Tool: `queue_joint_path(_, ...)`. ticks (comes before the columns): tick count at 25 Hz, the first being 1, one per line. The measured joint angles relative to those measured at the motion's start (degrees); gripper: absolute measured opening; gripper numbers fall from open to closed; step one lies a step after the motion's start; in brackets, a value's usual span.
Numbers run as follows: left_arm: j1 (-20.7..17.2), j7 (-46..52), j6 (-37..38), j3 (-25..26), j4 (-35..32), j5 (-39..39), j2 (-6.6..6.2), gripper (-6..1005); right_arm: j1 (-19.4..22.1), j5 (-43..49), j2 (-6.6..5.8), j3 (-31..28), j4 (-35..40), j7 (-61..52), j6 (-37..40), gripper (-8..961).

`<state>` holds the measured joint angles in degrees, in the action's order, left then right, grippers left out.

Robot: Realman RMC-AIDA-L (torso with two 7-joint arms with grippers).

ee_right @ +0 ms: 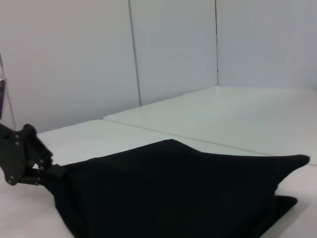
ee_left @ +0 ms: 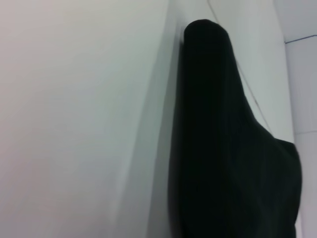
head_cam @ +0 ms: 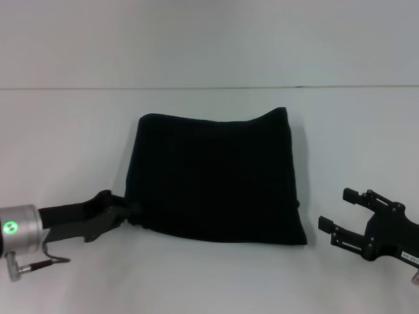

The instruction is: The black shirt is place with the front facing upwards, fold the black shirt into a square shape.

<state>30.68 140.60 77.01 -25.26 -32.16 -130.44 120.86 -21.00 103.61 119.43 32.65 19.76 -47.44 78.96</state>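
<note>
Shirt's nearly there: the black shirt lies mid-table as a roughly square bundle, lettering not visible, far edge a bit wavy, near-right corner poking out.

Left of shirt: left gripper sits low at the shirt's near-left corner, tips right against the hem. Looks like it's pinching or just letting go of that corner; can't tell if jaws are together or apart, tips merge w/ the dark cloth. Left wrist view shows only the rolled shirt edge up close, no fingers.

Your step, as I read it: finish squaring that corner. Keep the left tips flat to the table, don't drag outward or you'll pull the top layer off the fold. Lift straight off when done.

Right of shirt: right gripper is off the cloth, near its near-right corner, fingers spread apart, holding nothing. Use it only if the right edge needs tucking.
</note>
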Motion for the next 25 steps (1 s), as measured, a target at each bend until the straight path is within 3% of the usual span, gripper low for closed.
queue_joint_path(12,-1.62,-9.50,6.39,1.89,0.05,-1.37,0.15,76,-0.65,0.02,0.10,-0.47,0.01,-0.03,-0.31,857)
queue_joint_path(16,-2.98,-14.73,8.05,5.15,-1.25,-1.10,0.07,191,-0.43,0.01,0.17,-0.92,0.01,-0.03,-0.03,857)
queue_joint_path(20,-4.20,-25.24,11.57,10.45,-3.70,-1.01,-0.53,294,-0.26,0.01,0.24,-1.77,0.01,0.32,0.42,857)
queue_joint_path(22,-4.77,-35.61,14.78,12.54,-5.49,-0.64,-0.53,339,-0.29,0.01,0.28,-2.05,0.06,0.75,1.36,857)
queue_joint_path(25,-6.14,-53.42,18.19,13.22,-7.13,0.31,0.55,407,-0.58,0.01,0.23,-2.11,0.16,1.42,3.02,857)
